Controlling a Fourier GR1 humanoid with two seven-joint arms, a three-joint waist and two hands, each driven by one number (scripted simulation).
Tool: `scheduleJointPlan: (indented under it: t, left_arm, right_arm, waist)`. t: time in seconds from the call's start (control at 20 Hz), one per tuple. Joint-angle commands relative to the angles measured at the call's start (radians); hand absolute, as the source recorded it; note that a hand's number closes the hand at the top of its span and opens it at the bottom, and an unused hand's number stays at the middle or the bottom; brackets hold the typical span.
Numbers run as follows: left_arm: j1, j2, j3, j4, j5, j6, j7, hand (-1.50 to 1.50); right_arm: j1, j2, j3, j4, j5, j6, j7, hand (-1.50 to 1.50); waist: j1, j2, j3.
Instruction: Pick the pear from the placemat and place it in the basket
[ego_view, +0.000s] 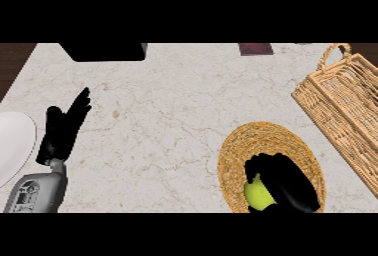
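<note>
Green pear (256, 195) lies on the woven placemat (255, 137), the right hand (284, 181) curled round it. The wicker basket (343, 105) is up and right; the left hand (63, 131) rests open, far off.

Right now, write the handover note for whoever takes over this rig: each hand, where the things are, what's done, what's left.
Left hand: open, fingers up, resting at the left of the counter beside the white plate; holds nothing.
Right hand: over the round woven placemat, fingers curled round the pear.
Pear: green, on or just above the placemat; I cannot tell whether it is lifted.
Basket: at the right edge, beyond the placemat; no pear in it.
Done: the grasp.
Left: lift the pear, carry it right to the basket, release it inside.
</note>
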Motion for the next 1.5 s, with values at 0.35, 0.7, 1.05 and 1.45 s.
scheduleJointPlan:
  t: [0.35,0.7,1.05,1.45]
  left_arm:
    - [0.033,0.011,0.016,-0.002,0.019,-0.020,-0.026,0.00]
    - [-0.021,0.012,0.014,0.022,0.023,-0.032,-0.005,0.00]
    - [0.038,-0.033,-0.020,0.000,-0.017,0.016,-0.045,0.00]
    - [0.005,-0.020,-0.010,0.026,-0.012,0.002,-0.044,0.00]
  right_arm:
    - [0.132,0.141,-0.152,-0.655,-0.377,0.161,0.245,1.50]
    - [-0.098,0.180,-0.352,-0.797,-0.557,0.310,0.539,1.50]
    - [-0.444,0.184,-0.554,-0.706,-0.668,0.417,0.759,1.50]
    - [-0.695,-0.163,-0.772,-0.437,-0.718,0.570,0.790,1.50]
  waist:
    - [-0.001,0.002,0.000]
    - [0.017,0.009,0.000]
    - [0.021,0.003,-0.001]
    - [0.014,0.008,0.000]
